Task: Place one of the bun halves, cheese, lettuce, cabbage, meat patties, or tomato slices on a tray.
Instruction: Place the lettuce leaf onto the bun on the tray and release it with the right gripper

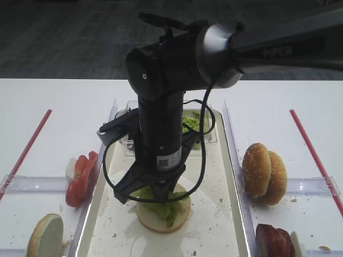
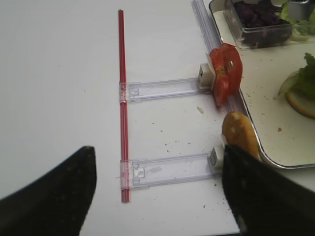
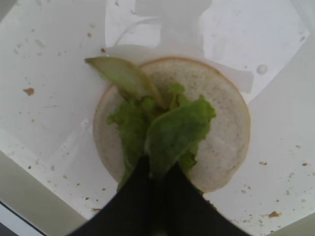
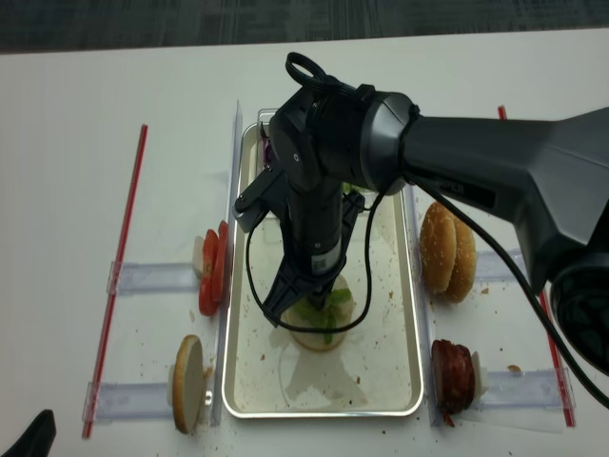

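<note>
One bun half (image 1: 162, 214) sat cut-face up near the front of the tray (image 1: 225, 225), and the right gripper (image 3: 156, 183) had its tips pinched on the lettuce (image 3: 167, 130) right above it, probably layering. Farther back sat the cabbage (image 2: 258, 14).

Tray (image 4: 385, 376) near half bare; box (image 1: 199, 140) blocks back.

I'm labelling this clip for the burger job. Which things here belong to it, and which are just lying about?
In the job:
right gripper, shut on lettuce
bun half under it
tray
tomato slices
meat patties
spare buns
cabbage

Lying about:
red strips
clear holders
</note>
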You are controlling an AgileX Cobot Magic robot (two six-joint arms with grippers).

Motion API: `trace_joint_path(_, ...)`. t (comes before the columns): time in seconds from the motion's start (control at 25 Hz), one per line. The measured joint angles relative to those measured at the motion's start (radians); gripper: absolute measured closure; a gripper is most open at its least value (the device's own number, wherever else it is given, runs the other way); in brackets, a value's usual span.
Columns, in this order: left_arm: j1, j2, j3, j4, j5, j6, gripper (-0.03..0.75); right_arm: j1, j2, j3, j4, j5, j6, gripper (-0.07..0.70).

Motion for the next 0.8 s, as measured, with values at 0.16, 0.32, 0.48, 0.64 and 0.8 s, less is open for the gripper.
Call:
trace_joint_path(0.16, 0.000, 0.000, 0.000, 0.000, 0.000, 0.000, 0.224, 0.000, 0.000, 0.000, -0.004, 0.000, 0.000, 0.548)
trace_joint_path(0.32, 0.000, 0.000, 0.000, 0.000, 0.000, 0.000, 0.224, 0.000, 0.000, 0.000, -0.020, 0.004, 0.000, 0.518)
trace_joint_path(0.48, 0.000, 0.000, 0.000, 0.000, 0.000, 0.000, 0.224, 0.000, 0.001, 0.000, -0.035, 0.004, 0.000, 0.393)
trace_joint_path(0.64, 0.000, 0.000, 0.000, 0.000, 0.000, 0.000, 0.224, 0.000, 0.001, 0.000, -0.037, 0.004, 0.000, 0.285)
trace_joint_path(0.8, 0.000, 0.000, 0.000, 0.000, 0.000, 0.000, 0.224, 0.000, 0.001, 0.000, -0.038, 0.004, 0.000, 0.176)
